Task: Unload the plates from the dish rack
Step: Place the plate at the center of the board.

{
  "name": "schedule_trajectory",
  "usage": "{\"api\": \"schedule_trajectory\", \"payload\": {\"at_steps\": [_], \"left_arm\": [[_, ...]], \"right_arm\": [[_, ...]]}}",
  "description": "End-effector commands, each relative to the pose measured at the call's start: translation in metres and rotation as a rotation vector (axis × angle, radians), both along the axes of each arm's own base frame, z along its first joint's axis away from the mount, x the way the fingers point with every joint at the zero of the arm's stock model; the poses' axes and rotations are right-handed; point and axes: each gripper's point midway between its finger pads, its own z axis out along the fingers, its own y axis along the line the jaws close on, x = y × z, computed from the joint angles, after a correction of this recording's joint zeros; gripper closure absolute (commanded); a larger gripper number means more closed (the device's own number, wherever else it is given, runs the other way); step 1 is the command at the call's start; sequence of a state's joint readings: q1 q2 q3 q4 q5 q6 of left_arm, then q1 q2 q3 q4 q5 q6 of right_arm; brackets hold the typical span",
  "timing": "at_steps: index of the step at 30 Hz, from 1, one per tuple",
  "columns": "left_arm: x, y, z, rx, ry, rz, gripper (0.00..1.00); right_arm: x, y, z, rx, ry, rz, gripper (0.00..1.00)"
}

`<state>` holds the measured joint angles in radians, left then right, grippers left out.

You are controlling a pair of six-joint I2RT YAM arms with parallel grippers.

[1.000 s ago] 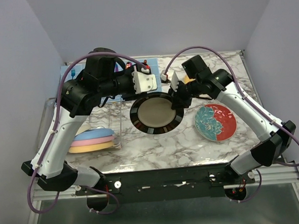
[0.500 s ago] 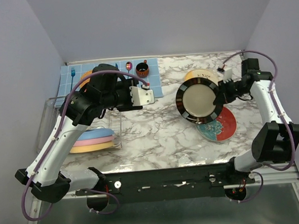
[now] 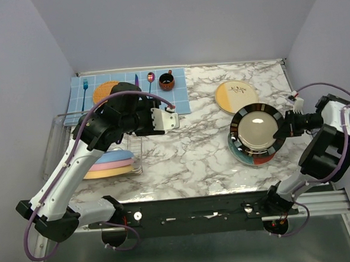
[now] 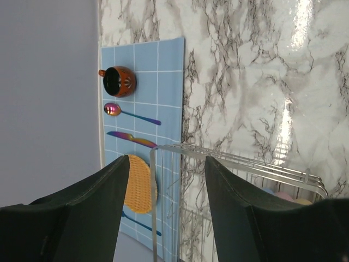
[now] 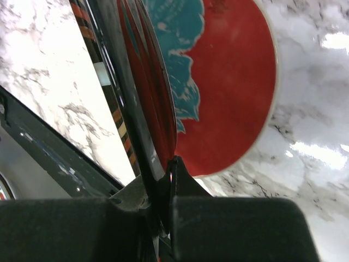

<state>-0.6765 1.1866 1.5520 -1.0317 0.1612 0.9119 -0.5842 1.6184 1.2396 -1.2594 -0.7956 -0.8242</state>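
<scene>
Your right tool (image 3: 286, 130) is clamped on the black-rimmed beige plate (image 3: 257, 129), tilted over the teal-and-red floral plate (image 3: 261, 159) on the marble surface (image 3: 188, 154). Your left tool (image 4: 166, 169) hangs, spread apart, over the dish rack (image 4: 240, 164) corner.

The marble table (image 3: 188, 154) carries a blue checked placemat (image 3: 180, 92) at its far left corner. The dish rack (image 3: 135, 146) stands just in front of the placemat. A cream-and-yellow plate (image 3: 236, 96) lies flat well to the placemat's right. A teal-and-red floral plate (image 3: 265, 159) lies flat further right of the placemat and nearer.
</scene>
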Motion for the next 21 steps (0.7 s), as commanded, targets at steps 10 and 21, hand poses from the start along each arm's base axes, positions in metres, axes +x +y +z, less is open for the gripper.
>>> {"api": "schedule_trajectory", "payload": {"at_steps": [10,21], "left_arm": [[0.002,0.008,0.007,0.007,-0.052,0.024,0.27],[-0.001,0.009,0.005,0.012,-0.045,0.019,0.25]], "right_arm": [[-0.015,0.014,-0.017,0.193,0.074,0.016,0.99],[-0.018,0.018,-0.030,0.248,0.116,0.008,0.99]]}}
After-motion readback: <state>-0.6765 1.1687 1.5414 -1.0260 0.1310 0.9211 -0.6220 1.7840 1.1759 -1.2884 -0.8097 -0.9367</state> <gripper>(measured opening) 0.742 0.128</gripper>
